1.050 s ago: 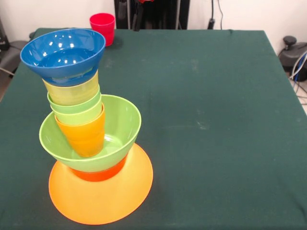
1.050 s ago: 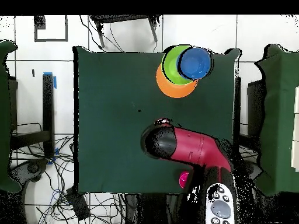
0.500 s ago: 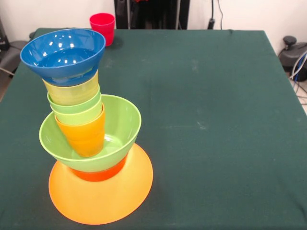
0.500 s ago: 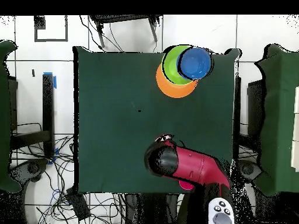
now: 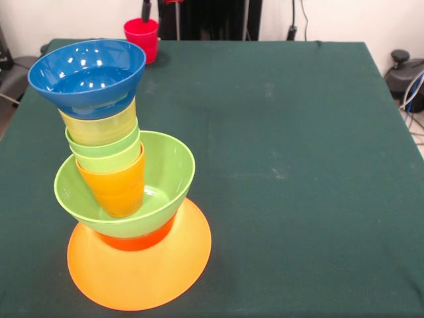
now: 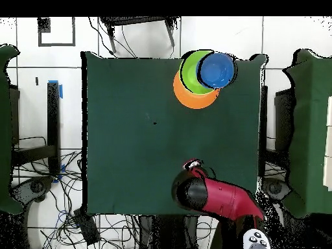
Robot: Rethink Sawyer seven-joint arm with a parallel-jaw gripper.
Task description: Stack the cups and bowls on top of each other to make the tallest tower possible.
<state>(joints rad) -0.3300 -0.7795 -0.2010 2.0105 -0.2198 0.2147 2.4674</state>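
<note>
1. Hovering just above the red cup (image 5: pixel 142 38), our end effector (image 5: pixel 161 5) shows only two tips at the frame's top edge; we cannot tell whether it is open or closed.
2. We see the tower (image 5: pixel 116 165) well apart from it, toward the bench's (image 5: pixel 291 165) opposite edge: orange base bowl (image 5: pixel 142 278), small orange-red bowl, lime bowl (image 5: pixel 169 172), four cups, then the blue bowl (image 5: pixel 86 76).
3. We judge the column leans; any nudge while adding the red cup could topple it.
4. A misaligned descent could knock the red cup over.
</note>
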